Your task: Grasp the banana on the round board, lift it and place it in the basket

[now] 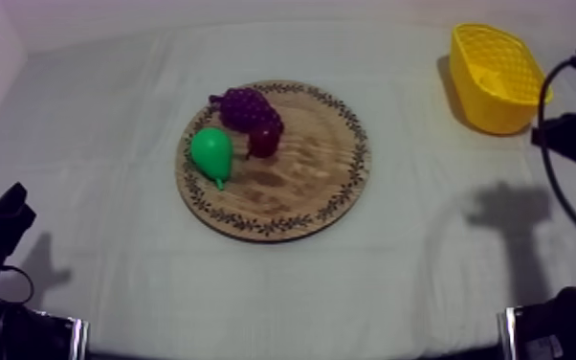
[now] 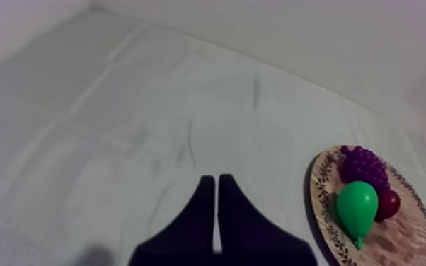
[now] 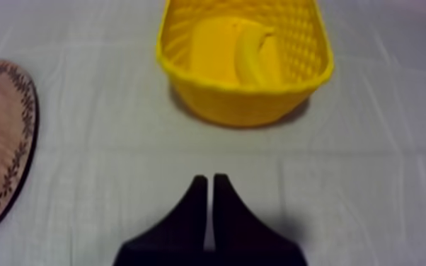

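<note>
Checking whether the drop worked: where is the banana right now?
The banana lies inside the yellow basket, at the far right in the top view, ahead of the right tool.

Wooden board (image 3: 3,141) partly off frame

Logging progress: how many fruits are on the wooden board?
3: grapes at the board's far-left rim, pear just beside them, small red fruit tucked against the grapes. None seems hidden.
</note>
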Controlling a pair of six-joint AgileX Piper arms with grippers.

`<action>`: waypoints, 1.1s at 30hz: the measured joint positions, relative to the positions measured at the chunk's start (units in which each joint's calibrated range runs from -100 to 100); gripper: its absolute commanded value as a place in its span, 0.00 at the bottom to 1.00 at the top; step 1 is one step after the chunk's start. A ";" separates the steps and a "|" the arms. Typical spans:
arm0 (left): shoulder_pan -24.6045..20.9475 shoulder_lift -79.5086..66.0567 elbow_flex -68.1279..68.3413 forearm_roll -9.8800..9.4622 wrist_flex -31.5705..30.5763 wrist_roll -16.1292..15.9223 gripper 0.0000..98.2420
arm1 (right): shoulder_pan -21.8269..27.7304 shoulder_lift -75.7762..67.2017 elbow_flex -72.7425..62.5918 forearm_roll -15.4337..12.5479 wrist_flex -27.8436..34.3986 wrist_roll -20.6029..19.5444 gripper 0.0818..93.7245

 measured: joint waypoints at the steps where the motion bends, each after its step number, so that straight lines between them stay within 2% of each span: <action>1: 0.00 0.00 0.00 0.00 0.00 0.00 0.00 | -0.29 -2.19 2.02 0.00 0.23 -0.11 0.01; 10: 0.00 0.00 0.00 0.00 0.00 0.00 0.00 | 0.16 -20.31 15.32 -2.47 4.35 2.84 0.01; 17: 0.00 0.00 0.00 0.00 0.00 0.00 0.00 | 0.85 -33.22 21.26 -3.14 8.03 4.04 0.00; 21: 0.00 0.00 0.00 0.00 0.00 0.00 0.00 | 1.32 -39.01 22.74 -1.82 10.62 2.97 0.00; 27: 0.00 0.00 0.00 0.00 0.00 0.00 0.00 | 1.00 -45.73 22.81 0.69 12.17 -1.02 0.00; 33: 0.00 0.00 0.00 0.00 0.00 0.00 0.00 | 0.81 -48.38 22.90 1.20 12.75 -1.59 0.00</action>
